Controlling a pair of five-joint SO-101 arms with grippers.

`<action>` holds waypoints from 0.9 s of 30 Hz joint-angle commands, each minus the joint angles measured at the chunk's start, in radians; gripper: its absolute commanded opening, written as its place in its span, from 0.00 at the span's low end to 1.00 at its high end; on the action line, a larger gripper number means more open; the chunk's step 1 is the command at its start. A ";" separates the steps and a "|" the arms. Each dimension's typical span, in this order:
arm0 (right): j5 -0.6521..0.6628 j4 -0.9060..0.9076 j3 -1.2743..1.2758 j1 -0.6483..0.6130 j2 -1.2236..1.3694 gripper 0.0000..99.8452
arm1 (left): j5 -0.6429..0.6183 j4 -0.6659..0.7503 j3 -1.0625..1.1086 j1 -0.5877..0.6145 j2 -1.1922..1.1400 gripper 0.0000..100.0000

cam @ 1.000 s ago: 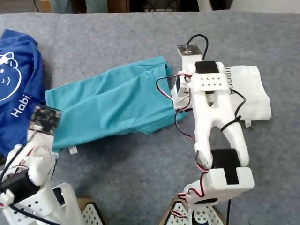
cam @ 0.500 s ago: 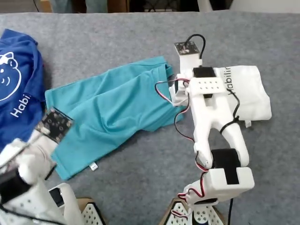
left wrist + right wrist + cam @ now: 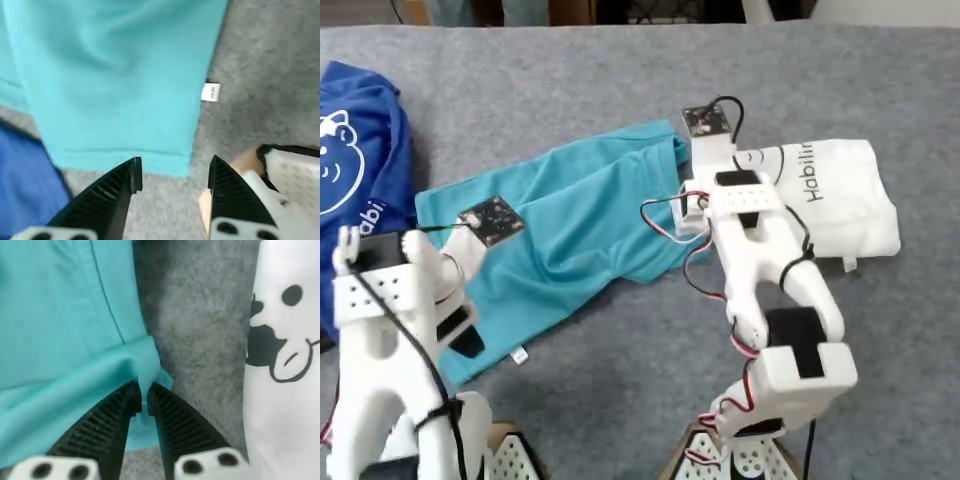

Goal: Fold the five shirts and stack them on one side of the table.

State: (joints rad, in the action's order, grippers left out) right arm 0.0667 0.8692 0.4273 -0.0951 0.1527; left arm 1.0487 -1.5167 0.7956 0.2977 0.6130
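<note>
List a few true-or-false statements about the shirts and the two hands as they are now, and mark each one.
1. The right hand is shut on a fold of the teal shirt. True.
2. The blue shirt lies on the left arm's side of the table. True.
3. The left hand grips the blue shirt. False: it is open and holds nothing, just off the teal shirt's hem.
4. The white shirt lies on top of the teal shirt. False: it lies beside it, and the right wrist view shows bare table between them.
</note>
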 commanded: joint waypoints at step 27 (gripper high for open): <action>-0.233 -0.216 -0.036 -0.011 0.021 0.01 | -0.486 0.611 -0.383 0.068 -0.718 0.18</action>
State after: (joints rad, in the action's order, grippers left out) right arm -0.1588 0.6713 0.4258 -0.0982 0.1772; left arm 0.6329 -0.9536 0.5224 0.3621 -0.0882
